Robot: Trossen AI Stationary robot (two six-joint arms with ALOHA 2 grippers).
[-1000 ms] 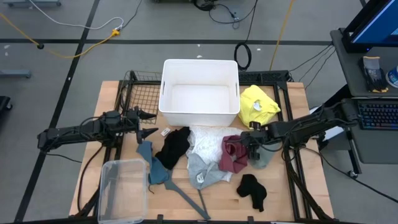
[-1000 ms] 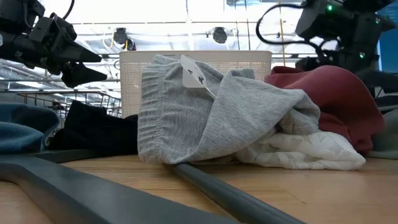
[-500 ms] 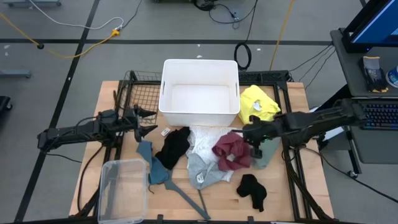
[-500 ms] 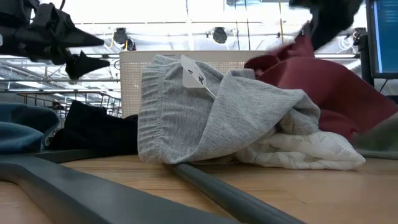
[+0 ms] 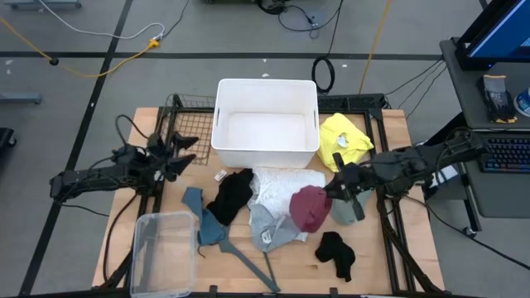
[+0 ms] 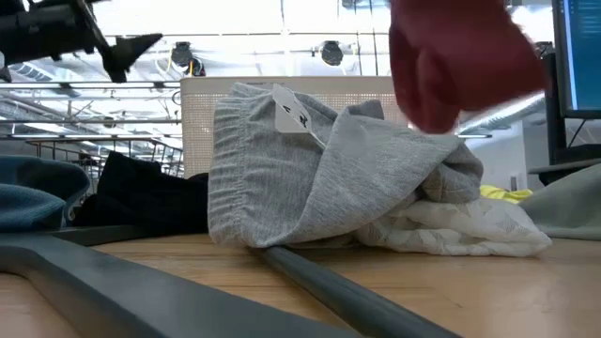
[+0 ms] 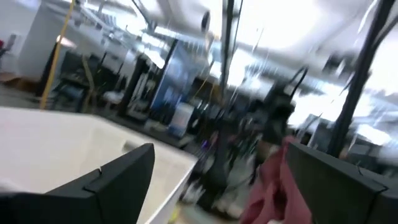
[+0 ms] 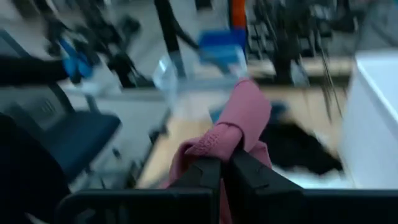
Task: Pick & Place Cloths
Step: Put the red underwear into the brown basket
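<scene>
My right gripper (image 5: 331,191) is shut on the maroon cloth (image 5: 308,208), which hangs in the air over the pile and shows high in the low view (image 6: 458,58). The other cloths lie on the table: yellow (image 5: 344,139), lacy white (image 5: 277,185), black (image 5: 232,195), light grey (image 5: 269,225), teal (image 5: 203,217), and a second black one (image 5: 335,253). Left of the white bin (image 5: 267,122), my left gripper (image 5: 184,150) stands open, tipped upward, with nothing between its fingers. My right gripper pinches a bunched fold of the maroon cloth (image 8: 222,144) between its two fingers. The fingers point nearly level toward the table's left. The cloth is lifted clear of the pile, a lobe standing up past the fingertips and the rest hanging slack below them.
A clear plastic bin (image 5: 164,252) sits at the near left. A grey hanger (image 5: 248,261) lies by the near edge. A wire rack (image 5: 186,124) stands left of the white bin. A pale grey-green cloth (image 5: 348,209) lies under the right arm.
My right gripper has risen from the pile with the maroon cloth and tipped from pointing down to nearly level. The cloth, first lying beside the grey one, now hangs clear of the table. My left gripper has risen a little and tipped upward, staying open.
</scene>
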